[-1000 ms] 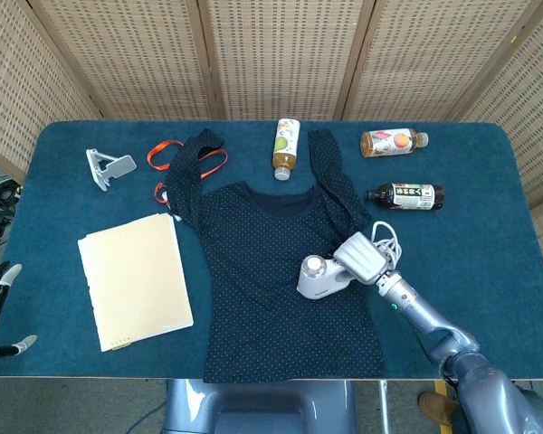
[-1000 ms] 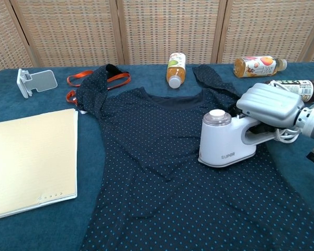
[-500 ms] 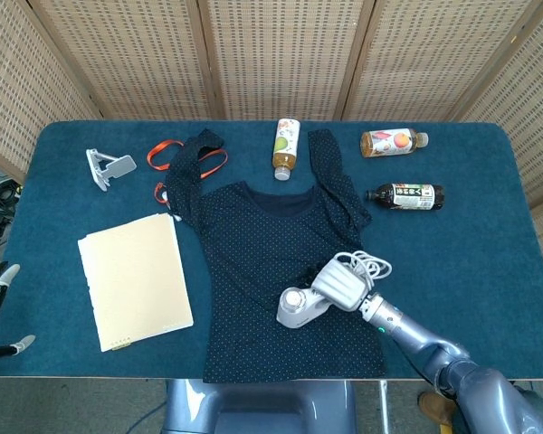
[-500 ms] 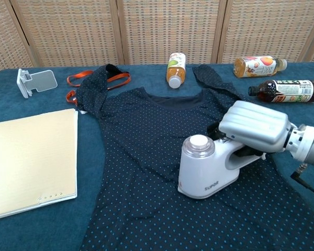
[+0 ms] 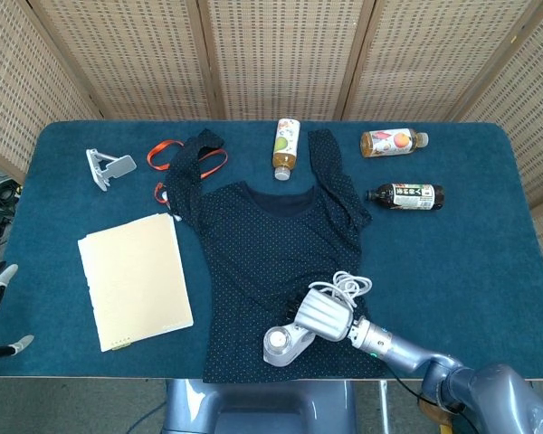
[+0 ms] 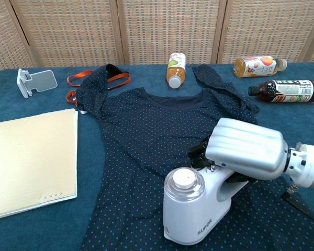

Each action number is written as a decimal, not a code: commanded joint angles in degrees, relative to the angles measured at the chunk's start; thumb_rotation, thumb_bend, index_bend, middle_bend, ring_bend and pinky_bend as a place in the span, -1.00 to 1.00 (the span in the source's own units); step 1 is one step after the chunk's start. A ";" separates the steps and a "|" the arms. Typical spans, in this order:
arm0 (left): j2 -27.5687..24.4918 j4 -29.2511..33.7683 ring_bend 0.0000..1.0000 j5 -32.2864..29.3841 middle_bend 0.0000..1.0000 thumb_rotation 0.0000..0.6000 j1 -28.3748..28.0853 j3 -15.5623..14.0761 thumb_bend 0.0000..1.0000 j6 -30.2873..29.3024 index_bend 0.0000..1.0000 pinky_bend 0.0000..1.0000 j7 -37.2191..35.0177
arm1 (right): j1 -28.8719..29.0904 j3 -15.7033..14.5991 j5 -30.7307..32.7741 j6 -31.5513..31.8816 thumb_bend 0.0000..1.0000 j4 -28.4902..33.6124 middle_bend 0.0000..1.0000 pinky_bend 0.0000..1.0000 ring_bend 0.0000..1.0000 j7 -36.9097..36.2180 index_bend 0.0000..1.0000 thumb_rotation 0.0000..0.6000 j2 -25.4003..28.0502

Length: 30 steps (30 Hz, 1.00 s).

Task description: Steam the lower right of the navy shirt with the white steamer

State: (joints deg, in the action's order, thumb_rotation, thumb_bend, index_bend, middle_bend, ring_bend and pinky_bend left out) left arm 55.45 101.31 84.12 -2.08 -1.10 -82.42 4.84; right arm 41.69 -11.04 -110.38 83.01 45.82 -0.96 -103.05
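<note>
Closest to the table's near edge, the white steamer [image 6: 191,212] sits on the lower part of the navy shirt [image 5: 281,262], right of its middle, with its round cap end toward the near left and its handle running back to the far right, so its long axis lies on a diagonal. The right hand [image 6: 244,149] grips that handle from the side, fingers wrapped over it, the steamer body sticking out in front of and below the hand. The white cord [image 5: 348,285] coils just behind the hand. At the far left edge the left hand [image 5: 0,303] barely shows; its fingers stand wide open. One cream notebook [image 5: 134,278] lies left of the shirt. Farther back are one white stand [image 5: 107,168], one orange strap [image 5: 176,158] and three bottles: an upright-lying one [image 5: 287,149] by the collar, an orange-labelled one [image 5: 394,142] and a dark one [image 5: 404,195] to the right.
</note>
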 commanded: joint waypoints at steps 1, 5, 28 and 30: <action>-0.04 -0.01 -1.00 0.10 -1.00 1.00 0.08 -0.04 -1.00 -0.14 -1.00 -1.00 -0.07 | 0.44 2.44 2.02 -0.47 1.00 -0.14 0.23 1.00 0.39 -0.04 0.49 1.00 0.94; -0.13 0.08 -1.00 0.24 -1.00 1.00 0.13 -0.09 -1.00 -0.22 -1.00 -1.00 -0.19 | 1.07 6.28 5.65 -1.42 1.00 -2.41 0.23 1.00 0.39 -1.15 0.49 1.00 2.36; -0.68 1.90 -1.00 2.48 -1.00 1.00 0.48 -0.63 -1.00 -1.42 -1.00 -1.00 0.21 | -2.54 9.31 14.74 -12.96 1.00 -26.14 0.23 1.00 0.39 -15.41 0.49 1.00 8.56; -0.67 1.89 -1.00 2.56 -1.00 1.00 0.65 -0.71 -1.00 -1.63 -1.00 -1.00 0.16 | -2.85 8.50 14.24 -13.54 1.00 -28.09 0.22 1.00 0.39 -15.55 0.49 1.00 7.07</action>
State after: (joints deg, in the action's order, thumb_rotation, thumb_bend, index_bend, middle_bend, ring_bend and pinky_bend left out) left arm 54.79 103.19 86.66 -1.46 -1.79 -84.02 5.03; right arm 39.45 -1.51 -95.80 70.33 19.43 -15.98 -94.65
